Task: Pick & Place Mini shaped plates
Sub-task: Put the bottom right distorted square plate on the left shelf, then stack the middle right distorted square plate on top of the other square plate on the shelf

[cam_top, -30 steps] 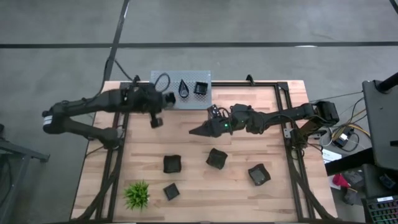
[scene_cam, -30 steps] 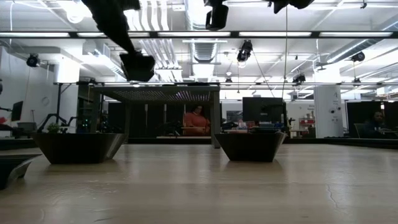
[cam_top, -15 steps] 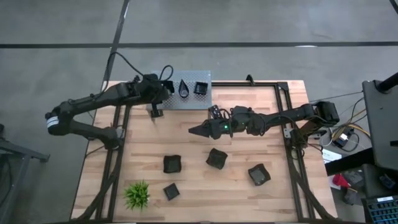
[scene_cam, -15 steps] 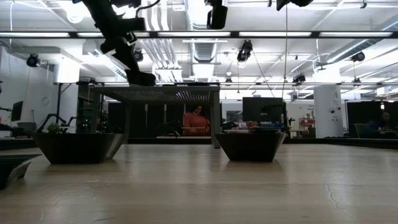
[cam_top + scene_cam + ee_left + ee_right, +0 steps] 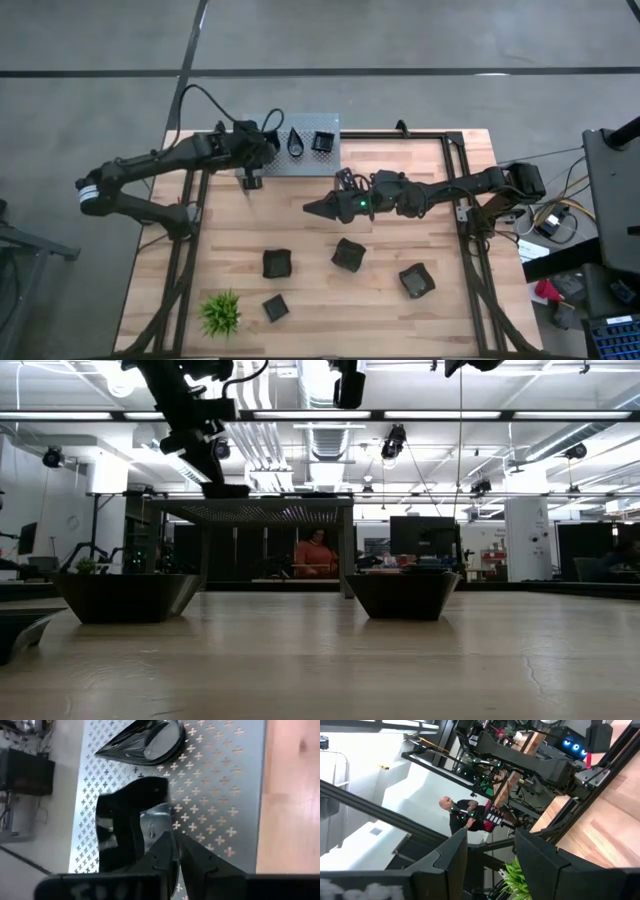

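Release seems begun: my left fingers (image 5: 176, 851), barely parted, have lowered the glossy black square plate (image 5: 131, 822) onto the perforated grey tray (image 5: 262, 130) at upper left, while my right fingers (image 5: 487, 857) hang spread mid-frame.

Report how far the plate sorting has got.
Done: a teardrop plate and a square plate sit on the perforated metal tray. In hand: the left gripper is setting another square plate onto that tray. Left: four plates on the wooden table. The right gripper hovers open, holding nothing.
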Controlling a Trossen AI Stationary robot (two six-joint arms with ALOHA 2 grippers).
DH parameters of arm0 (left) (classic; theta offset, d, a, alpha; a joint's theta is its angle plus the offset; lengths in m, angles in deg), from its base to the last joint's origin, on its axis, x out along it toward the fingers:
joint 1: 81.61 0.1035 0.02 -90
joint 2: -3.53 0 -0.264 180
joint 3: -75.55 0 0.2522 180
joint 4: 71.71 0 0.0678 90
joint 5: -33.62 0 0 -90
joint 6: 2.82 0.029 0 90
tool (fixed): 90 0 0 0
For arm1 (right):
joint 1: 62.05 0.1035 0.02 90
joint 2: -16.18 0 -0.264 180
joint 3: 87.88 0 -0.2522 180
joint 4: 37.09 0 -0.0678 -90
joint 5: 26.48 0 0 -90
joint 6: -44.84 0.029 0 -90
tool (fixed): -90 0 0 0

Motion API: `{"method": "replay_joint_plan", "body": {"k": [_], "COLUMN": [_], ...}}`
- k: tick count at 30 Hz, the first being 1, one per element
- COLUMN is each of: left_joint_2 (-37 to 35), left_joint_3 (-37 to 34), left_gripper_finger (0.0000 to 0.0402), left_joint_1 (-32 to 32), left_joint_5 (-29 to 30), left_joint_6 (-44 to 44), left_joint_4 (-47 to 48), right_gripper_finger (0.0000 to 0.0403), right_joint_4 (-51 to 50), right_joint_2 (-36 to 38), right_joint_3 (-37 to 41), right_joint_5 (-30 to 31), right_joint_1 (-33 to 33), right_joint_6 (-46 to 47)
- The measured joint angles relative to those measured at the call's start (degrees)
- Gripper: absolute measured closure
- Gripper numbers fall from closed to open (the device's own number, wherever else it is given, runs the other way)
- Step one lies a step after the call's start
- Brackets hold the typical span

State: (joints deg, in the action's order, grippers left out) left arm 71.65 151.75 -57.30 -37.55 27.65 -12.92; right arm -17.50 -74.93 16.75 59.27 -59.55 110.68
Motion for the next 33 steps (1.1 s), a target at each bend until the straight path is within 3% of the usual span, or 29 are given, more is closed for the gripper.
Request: {"method": "replay_joint_plan", "body": {"k": [9, 16, 20, 26, 30, 33], "left_joint_2": [-1.4, -6.5, -10.7, -15.4, -16.6, -16.9], "left_joint_3": [0.0, 0.8, 1.8, 2.0, 2.0, 2.0], "left_gripper_finger": [0.0323, 0.0309, 0.0309, 0.0308, 0.0309, 0.0309], "left_joint_1": [0.0, -1.0, -1.0, -1.1, -1.1, -1.2], "left_joint_5": [4.6, 2.5, -7.8, -25.6, -32.6, -34.6], "left_joint_6": [-0.3, -7.5, -14.3, -23.4, -27.4, -28.3], "left_joint_4": [1.4, 4.5, 4.0, -0.3, -4.2, -6.5], "right_gripper_finger": [0.0241, 0.0246, 0.0255, 0.0268, 0.0271, 0.0268], "right_joint_4": [-0.1, -0.3, -4.5, -20.1, -33.0, -41.6], "right_joint_2": [0.0, 0.0, 0.0, 0.0, 0.0, 0.0], "right_joint_3": [0.0, 0.0, -0.1, -0.1, -0.1, -0.1], "right_joint_5": [0.2, -2.1, -3.7, -3.7, -3.8, -3.7], "right_joint_1": [0.3, 1.2, 3.1, 6.3, 8.3, 9.6], "right_joint_6": [2.8, 8.5, 13.2, 20.9, 27.5, 31.8]}}
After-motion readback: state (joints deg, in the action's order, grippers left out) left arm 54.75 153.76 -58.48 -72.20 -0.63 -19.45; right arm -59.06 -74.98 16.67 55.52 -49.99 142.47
